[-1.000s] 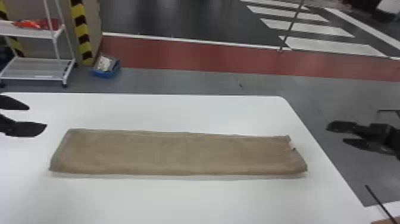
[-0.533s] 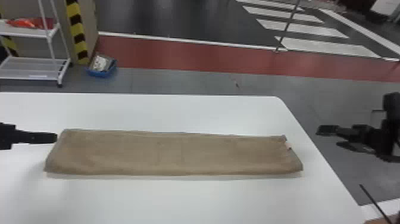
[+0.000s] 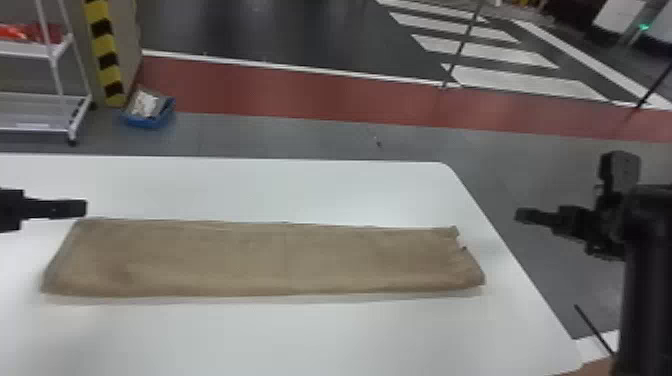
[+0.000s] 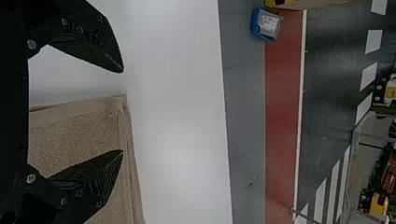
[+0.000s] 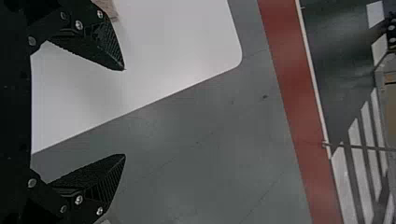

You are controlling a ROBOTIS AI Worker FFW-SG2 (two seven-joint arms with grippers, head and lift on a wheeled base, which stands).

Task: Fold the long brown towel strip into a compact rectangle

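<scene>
I've got the brown towel [image 3: 260, 260] lying flat on the white table [image 3: 300, 340], a long, narrow strip running from left to right in front of me. Its long sides look nearly straight, with a faint crease across the middle. At the left end I can make out a hem band and layered edges up close. The right end looks more ragged, with a small notch, and sits near the table's right edge.

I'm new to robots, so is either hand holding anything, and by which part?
Nothing is held: the left hand and the right hand are open, and the towel lies on the table.
</scene>
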